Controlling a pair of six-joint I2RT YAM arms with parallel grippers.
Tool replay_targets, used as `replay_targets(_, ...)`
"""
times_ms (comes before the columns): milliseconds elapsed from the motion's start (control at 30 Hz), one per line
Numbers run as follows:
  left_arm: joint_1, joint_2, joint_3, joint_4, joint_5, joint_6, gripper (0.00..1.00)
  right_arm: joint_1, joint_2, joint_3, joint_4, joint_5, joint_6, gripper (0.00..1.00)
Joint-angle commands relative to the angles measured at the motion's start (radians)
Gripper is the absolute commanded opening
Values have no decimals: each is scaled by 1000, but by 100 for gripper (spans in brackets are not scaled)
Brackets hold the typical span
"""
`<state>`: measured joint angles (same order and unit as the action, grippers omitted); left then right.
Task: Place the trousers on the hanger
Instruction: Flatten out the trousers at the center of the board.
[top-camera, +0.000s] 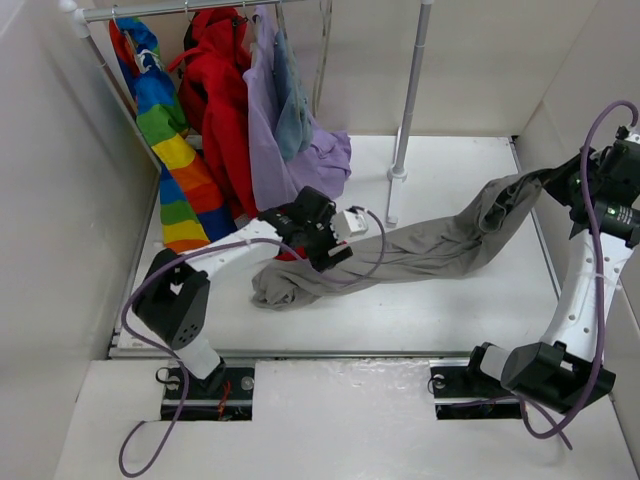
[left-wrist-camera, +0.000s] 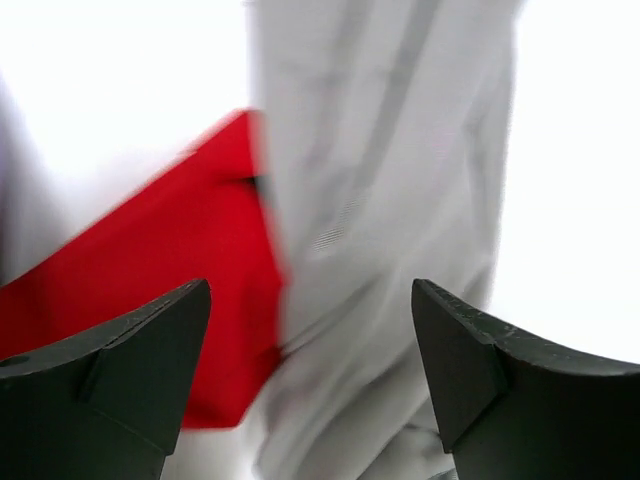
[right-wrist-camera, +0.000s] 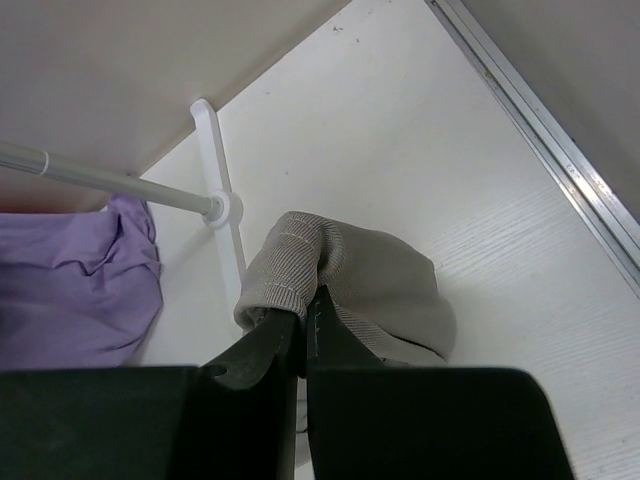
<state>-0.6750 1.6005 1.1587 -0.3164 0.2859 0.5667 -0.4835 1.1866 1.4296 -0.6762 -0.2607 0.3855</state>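
Observation:
The taupe trousers (top-camera: 430, 245) lie stretched across the white table, with one bunched end at the left (top-camera: 285, 285) and the other end lifted at the right. My right gripper (top-camera: 555, 185) is shut on that lifted hem (right-wrist-camera: 300, 270) and holds it above the table. My left gripper (top-camera: 325, 255) is open just above the left bunched end. In the left wrist view its jaws (left-wrist-camera: 310, 290) stand wide apart over pale trouser fabric (left-wrist-camera: 400, 200) next to the red coat (left-wrist-camera: 180, 300). A slim grey rod loop (top-camera: 322, 60), seemingly the hanger, hangs from the rail edge-on.
A rail (top-camera: 200, 10) at the back left carries a rainbow garment (top-camera: 165, 130), the red coat (top-camera: 225, 110), a lilac garment (top-camera: 280, 150) and a small blue-grey garment (top-camera: 292, 110). A thick pale-grey pole (top-camera: 410, 90) stands on a foot behind the trousers. White walls close in both sides.

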Motion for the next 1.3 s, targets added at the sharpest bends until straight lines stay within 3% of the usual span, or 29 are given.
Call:
replay_targets(0, -57, 38, 1, -70, 58, 50, 78, -3, -27, 5, 27, 11, -22, 0)
replay_targets(67, -69, 67, -17, -32, 48, 50, 75, -3, -27, -6, 27, 2, -22, 0)
replay_targets(200, -69, 90, -40, 36, -5, 27, 51, -3, -18, -6, 27, -8, -22, 0)
replay_targets(233, -69, 90, -40, 58, -19, 18, 36, -3, -18, -6, 27, -8, -22, 0)
replay_targets(367, -48, 81, 1, 69, -19, -48, 0, -3, -18, -6, 36, -8, -22, 0)
replay_targets(567, -17, -6, 44, -3, -40, -57, 0, -3, -8, -15, 36, 1, -31, 0)
replay_targets(700, 34, -114, 107, -78, -189, -30, 0, -3, 13, -24, 58, 1, -31, 0)
replay_targets(833, 149, -191, 304, -267, -315, 22, 0, -3, 88, 11, 69, -46, -31, 0)
replay_targets(933, 215, -258, 337, -383, -384, 102, 0, -17, 136, 51, 69, -75, -4, 0)
replay_targets(1200, 183, -572, -141, -555, -507, 301, 0, -56, 189, -72, 87, -95, -3, 0)
replay_targets(1267, 161, -635, -197, -605, -493, 324, 0, -66, 199, -96, 87, -78, -13, 0)
